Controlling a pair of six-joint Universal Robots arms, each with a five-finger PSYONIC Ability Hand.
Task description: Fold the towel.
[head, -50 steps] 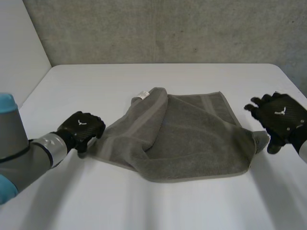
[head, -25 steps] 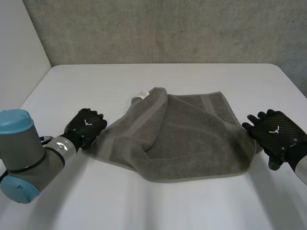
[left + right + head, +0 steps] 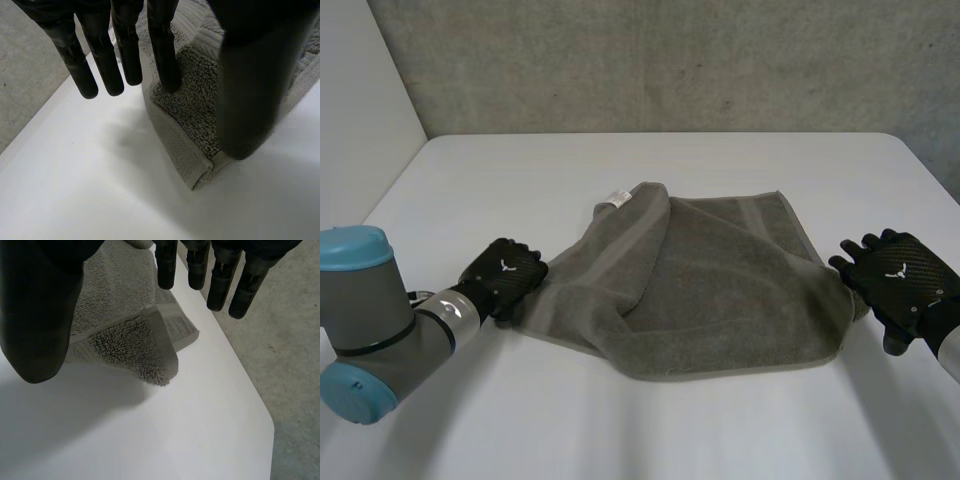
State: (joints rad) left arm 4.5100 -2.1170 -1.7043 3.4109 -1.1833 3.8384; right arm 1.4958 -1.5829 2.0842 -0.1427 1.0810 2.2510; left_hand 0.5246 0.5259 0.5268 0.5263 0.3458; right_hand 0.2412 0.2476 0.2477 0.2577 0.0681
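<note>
One grey towel (image 3: pixel 720 290), spread rumpled across the middle of one white counter (image 3: pixel 650 430). Lies partly doubled, left side turned over onto the rest in a slanting flap, with one small white label (image 3: pixel 617 197) at the flap's far end. Two black hands, one at each near corner of the cloth. At the near-left corner, the left hand (image 3: pixel 505 275): wide open, fingers (image 3: pixel 165 50) straight, holding nothing. Seen from the left wrist, rests one fingertip on the terry just inside that corner, hangs the other fingertips over bare counter beside the edge, holds the thumb above the cloth. At the near-right corner, the right hand (image 3: pixel 895 280): also spread wide, gripping nothing. Seen from the right wrist, hovers with straight fingers (image 3: pixel 220 280) over bare counter past the towel's edge and with the thumb over bare counter too; below the palm, one corner turned over, looped underside up. Behind the counter, one grey concrete wall (image 3: pixel 670 60).
</note>
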